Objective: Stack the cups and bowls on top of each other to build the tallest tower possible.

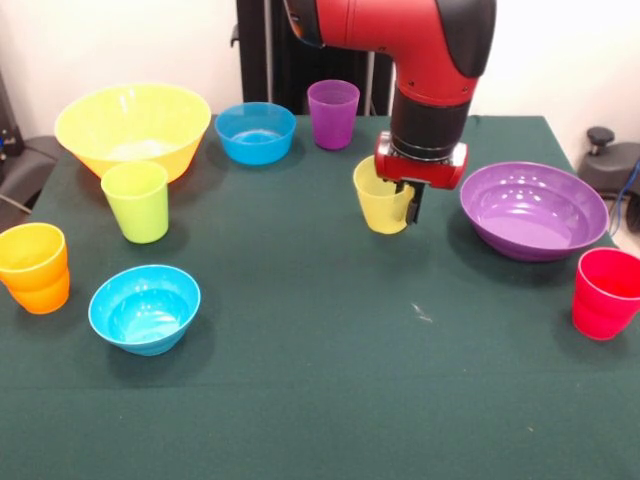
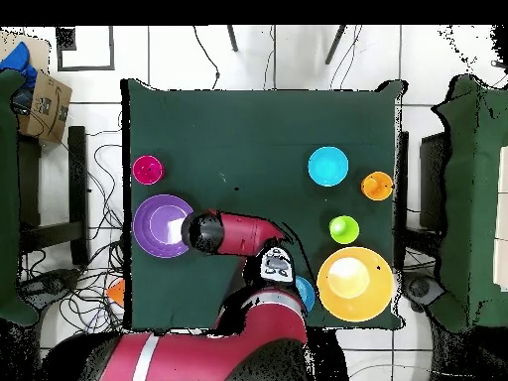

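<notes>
Bright even light, soft shadows, glossy bowl glare

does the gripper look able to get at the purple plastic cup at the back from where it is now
Probably yes. The gripper hangs at the yellow plastic cup, apparently clasping its rim, so it would need freeing first. The purple plastic cup stands upright just behind, nothing between.

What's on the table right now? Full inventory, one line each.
Cups: 5, all apart. Lime green, front view left, below the yellow bowl; orange, left edge; purple, far middle; yellow, centre, at the end effector; red, right edge.
Blue bowls: 2. One near left, one far, beside the purple cup.
Yellow bowl: 1, large, far left.
Purple bowl: 1, wide, right.
Table: 1, dark green cloth.
Arm: red and black, from above.
End effector: at the yellow cup's rim, one finger outside; grip unclear.
</notes>
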{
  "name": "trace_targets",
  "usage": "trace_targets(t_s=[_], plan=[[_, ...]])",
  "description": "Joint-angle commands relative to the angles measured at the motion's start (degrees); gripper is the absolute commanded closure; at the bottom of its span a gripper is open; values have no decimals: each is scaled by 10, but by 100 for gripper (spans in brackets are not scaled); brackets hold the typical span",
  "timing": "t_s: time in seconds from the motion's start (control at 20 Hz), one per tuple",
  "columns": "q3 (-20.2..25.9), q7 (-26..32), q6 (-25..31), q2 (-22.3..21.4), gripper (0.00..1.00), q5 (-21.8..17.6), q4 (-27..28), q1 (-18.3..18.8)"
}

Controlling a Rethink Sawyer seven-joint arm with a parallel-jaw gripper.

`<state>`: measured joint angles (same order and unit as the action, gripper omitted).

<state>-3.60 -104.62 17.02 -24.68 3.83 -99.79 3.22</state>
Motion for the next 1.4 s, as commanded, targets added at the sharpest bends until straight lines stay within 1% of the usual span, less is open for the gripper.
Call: trace_targets(t_s=[0.05,0.3,0.7,0.75,0.85,1.2,1.4], plan=[[47,-14,-88,84,100,-40,128,32],[42,-17,-86,82,100,-46,137,33],[45,-19,-45,53,100,-44,136,38],[45,-23,-57,61,100,-46,131,35],[45,-23,-53,58,100,-46,128,35],[44,-20,-21,37,100,-44,112,32],[43,-26,-32,35,100,-45,103,31]])
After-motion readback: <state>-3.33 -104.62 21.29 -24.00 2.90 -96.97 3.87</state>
